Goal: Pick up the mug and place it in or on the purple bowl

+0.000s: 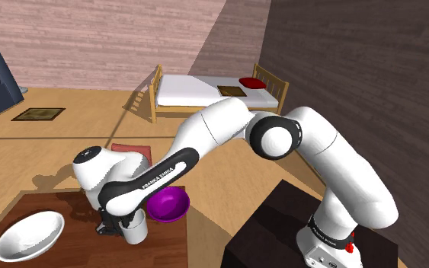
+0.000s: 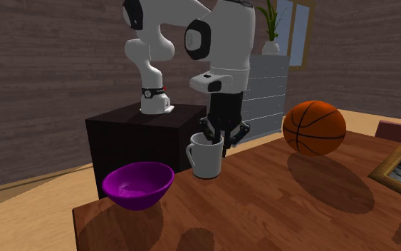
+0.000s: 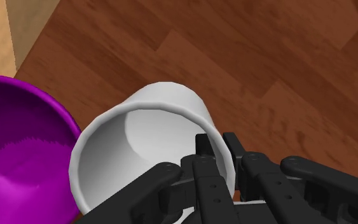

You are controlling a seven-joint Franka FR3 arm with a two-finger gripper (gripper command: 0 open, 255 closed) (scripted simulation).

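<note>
We see gripper [image 3: 217, 147] clamped on rim of white mug [image 2: 206, 158] (one finger inside, one outside). Mug upright, just beside purple bowl [image 2: 138, 185], not touching it.

shoulder view beside the stand [image 1: 270, 228], looking down; second exterior faces it across the table [image 2: 277, 207]; wrist close above
</note>
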